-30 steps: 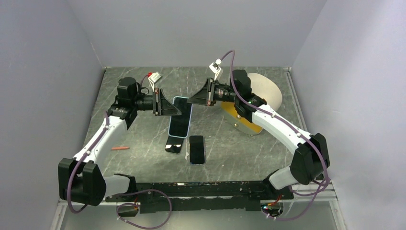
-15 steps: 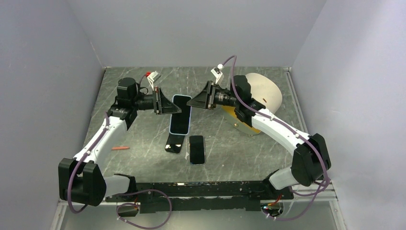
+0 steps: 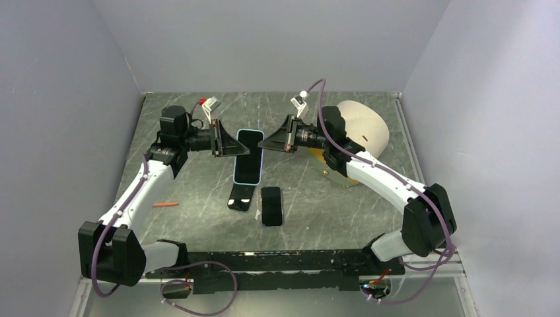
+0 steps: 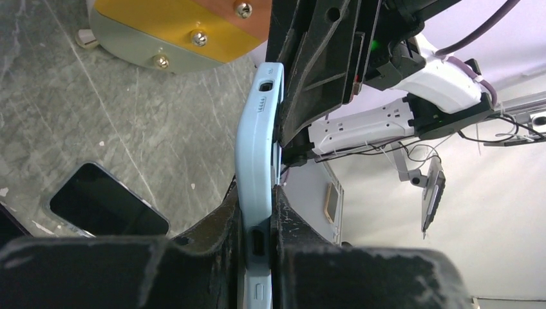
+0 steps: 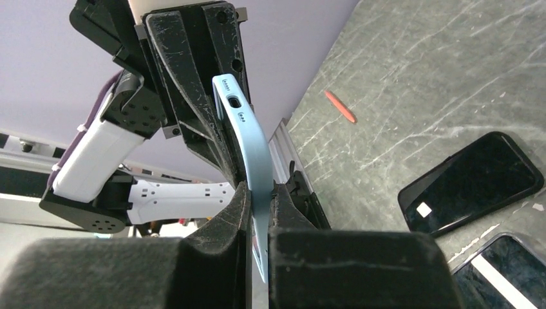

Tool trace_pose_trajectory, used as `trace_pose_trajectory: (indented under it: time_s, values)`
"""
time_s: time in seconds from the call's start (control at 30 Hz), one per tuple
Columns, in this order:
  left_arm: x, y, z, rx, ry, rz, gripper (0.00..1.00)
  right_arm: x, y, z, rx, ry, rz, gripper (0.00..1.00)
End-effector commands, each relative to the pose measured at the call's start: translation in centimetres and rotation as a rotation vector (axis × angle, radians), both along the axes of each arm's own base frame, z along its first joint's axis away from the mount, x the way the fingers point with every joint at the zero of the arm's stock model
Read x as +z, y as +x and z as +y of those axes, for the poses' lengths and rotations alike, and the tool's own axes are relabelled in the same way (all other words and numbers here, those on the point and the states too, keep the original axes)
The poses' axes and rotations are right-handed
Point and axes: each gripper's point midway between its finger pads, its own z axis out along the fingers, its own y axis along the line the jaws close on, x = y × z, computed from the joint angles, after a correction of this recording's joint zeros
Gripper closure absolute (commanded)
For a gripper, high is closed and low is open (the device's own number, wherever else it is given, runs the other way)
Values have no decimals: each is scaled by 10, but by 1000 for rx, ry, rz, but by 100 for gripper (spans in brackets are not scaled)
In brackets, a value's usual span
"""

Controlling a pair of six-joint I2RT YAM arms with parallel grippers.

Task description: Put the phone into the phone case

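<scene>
A light blue phone case [image 3: 249, 157] with a dark face is held above the table, between both grippers. My left gripper [image 3: 232, 146] is shut on its left edge and my right gripper [image 3: 267, 140] is shut on its right edge. In the left wrist view the case [image 4: 254, 148] runs edge-on between my left gripper's [image 4: 257, 193] pads. In the right wrist view the case [image 5: 248, 129] is pinched by my right gripper [image 5: 259, 193]. Two black phones [image 3: 240, 197] [image 3: 271, 205] lie flat on the table below the case. I cannot tell whether a phone sits inside the held case.
A cream cylinder on a yellow disc base [image 3: 360, 129] lies at the back right, behind my right arm. A red pen [image 3: 166, 204] lies on the table by my left arm. Grey walls close the table on three sides.
The held case has shifted slightly toward the back of the table. Both grippers stay shut on it.
</scene>
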Motion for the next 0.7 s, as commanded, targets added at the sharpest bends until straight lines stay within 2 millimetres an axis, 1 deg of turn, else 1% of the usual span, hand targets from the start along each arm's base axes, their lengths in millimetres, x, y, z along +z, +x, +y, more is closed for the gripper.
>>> trace_pose_trajectory:
  time_s: [0.0,0.03,0.13,0.17,0.2,0.3,0.37,0.5,0.57,0.67]
  values:
    - [-5,10,4,63,65,-68,93,31,-5,-3,-28,84,-11,91]
    - [-4,10,4,59,61,-63,93,31,-5,-3,-32,84,-10,85]
    - [-2,12,5,73,45,-51,94,30,-2,-10,-78,32,-33,56]
    - [-2,15,8,92,47,-47,94,30,0,-13,-106,4,-50,48]
    - [-2,17,12,105,46,-41,93,31,1,-17,-130,-19,-66,40]
    - [-6,28,29,156,50,-8,93,38,1,-29,-179,-58,-110,21]
    - [-13,37,44,214,67,19,92,44,1,-34,-203,-70,-137,3]
    - [-28,51,71,315,86,57,92,43,-2,-41,-230,-98,-142,1]
    - [-40,56,83,352,128,66,93,43,-3,-44,-236,-100,-144,1]
    - [-78,61,104,440,287,164,93,45,-6,-47,-244,-100,-153,1]
